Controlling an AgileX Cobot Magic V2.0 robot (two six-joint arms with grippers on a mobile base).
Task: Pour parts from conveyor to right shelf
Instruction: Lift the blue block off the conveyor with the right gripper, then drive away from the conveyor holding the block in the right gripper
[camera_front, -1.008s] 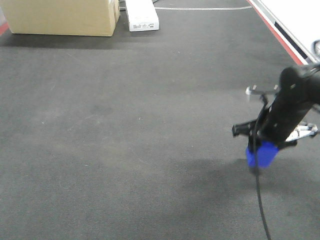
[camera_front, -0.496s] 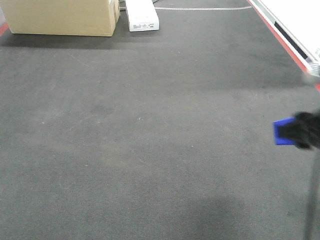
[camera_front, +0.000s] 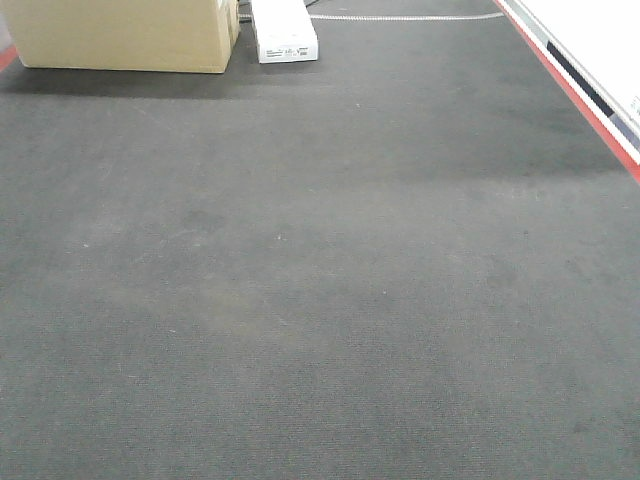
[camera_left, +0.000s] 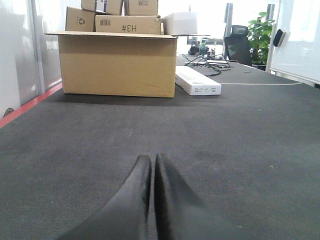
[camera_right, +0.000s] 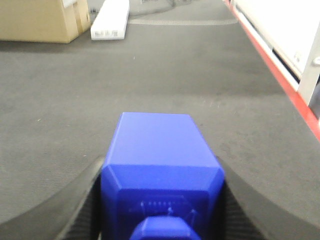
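Note:
In the right wrist view a bright-blue part (camera_right: 161, 150) fills the lower middle, its notched knob facing the camera. My right gripper (camera_right: 161, 172) is shut on it, a black finger (camera_right: 80, 200) pressing on each side, above the dark conveyor (camera_right: 60, 100). Over on the left wrist view, my left gripper (camera_left: 152, 161) is shut with nothing in it, its fingertips together well above the conveyor (camera_left: 250, 150). The front view shows only bare conveyor (camera_front: 300, 280), with no gripper in it. The right shelf is out of view.
A large cardboard box (camera_front: 120, 35) and a long white box (camera_front: 283, 30) stand at the belt's far end. The red frame edge (camera_front: 580, 100) runs along the right, with a white panel (camera_front: 600, 40) beyond it. More boxes (camera_left: 127, 22) are stacked behind.
My right arm, holding the blue part, has swung to the right and left the front view entirely. Its shadow on the belt has gone too.

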